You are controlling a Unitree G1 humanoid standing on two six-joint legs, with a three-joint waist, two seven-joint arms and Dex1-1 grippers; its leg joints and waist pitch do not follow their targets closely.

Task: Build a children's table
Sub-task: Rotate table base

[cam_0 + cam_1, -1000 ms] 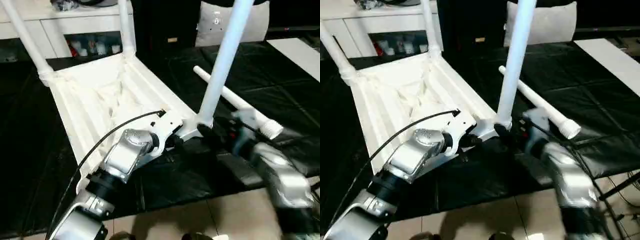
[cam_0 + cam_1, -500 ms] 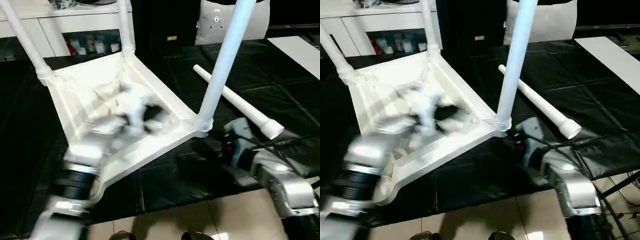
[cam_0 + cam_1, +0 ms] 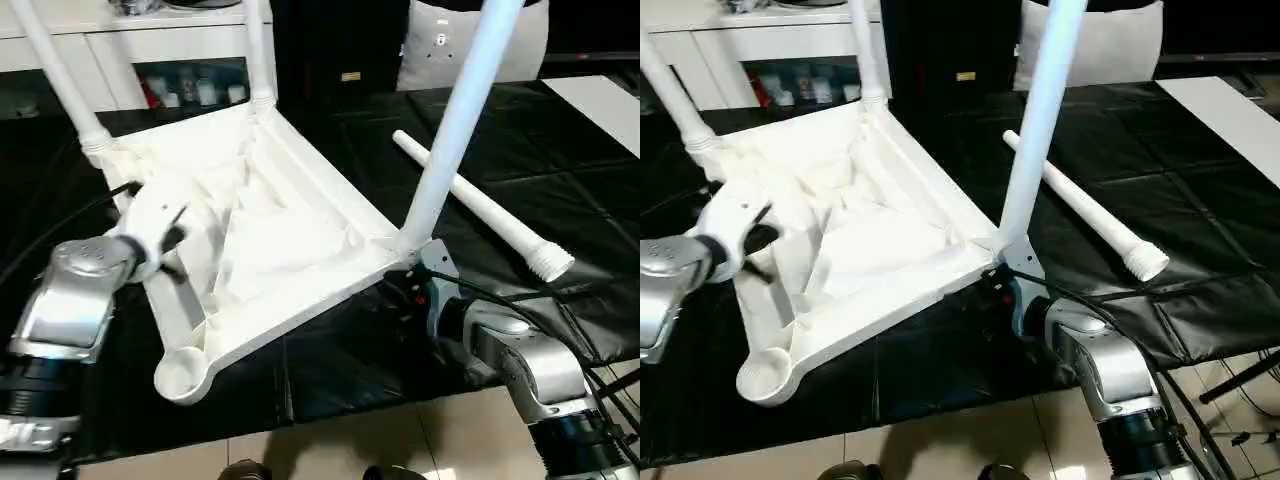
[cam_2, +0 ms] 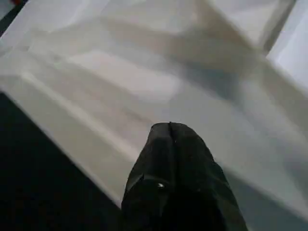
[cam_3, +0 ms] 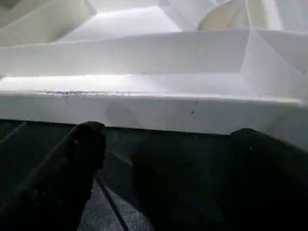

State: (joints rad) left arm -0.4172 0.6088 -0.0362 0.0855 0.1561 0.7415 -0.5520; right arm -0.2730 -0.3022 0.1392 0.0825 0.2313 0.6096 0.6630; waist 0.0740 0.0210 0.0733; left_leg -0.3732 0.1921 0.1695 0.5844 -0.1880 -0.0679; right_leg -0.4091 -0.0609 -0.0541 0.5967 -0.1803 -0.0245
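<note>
Just ahead of my right pincer (image 5: 159, 139), whose fingers stand spread wide and empty, runs the near rim of the upturned tabletop (image 3: 280, 250) on the black work table (image 3: 560, 190), three legs already standing in its corners. My left pincer (image 4: 169, 126), pressed together and holding nothing, hovers over the ribbed underside on the other side. To do this well I think I should steady the tabletop, then fetch the loose leg (image 3: 480, 205) lying beyond my right pincer for the empty socket (image 3: 182, 372).

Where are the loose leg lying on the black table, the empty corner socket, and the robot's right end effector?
Loose leg (image 3: 480, 205), left eye view, middle of the tube.
Empty corner socket (image 3: 182, 374), left eye view, its round rim.
Right end effector (image 5: 163, 139), right wrist view, between its fingertips.
</note>
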